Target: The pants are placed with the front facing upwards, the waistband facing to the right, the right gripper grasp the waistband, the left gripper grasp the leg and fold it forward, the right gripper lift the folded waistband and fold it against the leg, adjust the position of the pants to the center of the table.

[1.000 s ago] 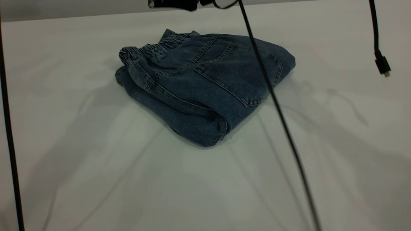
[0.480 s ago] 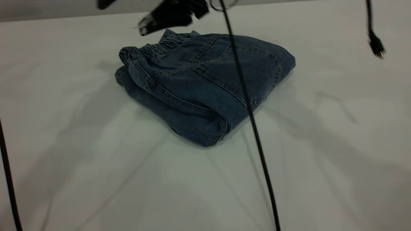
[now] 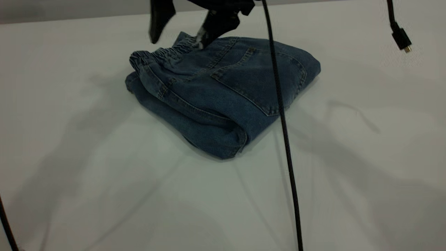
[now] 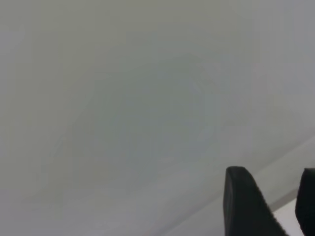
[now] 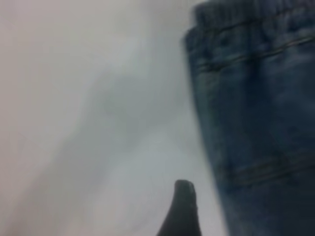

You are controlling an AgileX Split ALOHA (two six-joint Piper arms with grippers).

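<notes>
Right gripper [image 3: 179, 33] | fingers spread wide, empty | above waistband [image 3: 163, 54] of folded pants [image 3: 223, 94]

A robot test bench in a lab, it seems: a plain white-grey table [image 3: 104, 195] fills nearly the whole frame, a black cable [image 3: 284, 139] hangs down through the right-centre, and a loose plug [image 3: 401, 38] dangles at the upper right.

Bare table [image 3: 104, 195] surrounds the pants [image 3: 223, 90]; a cable [image 3: 284, 139] crosses them.
</notes>
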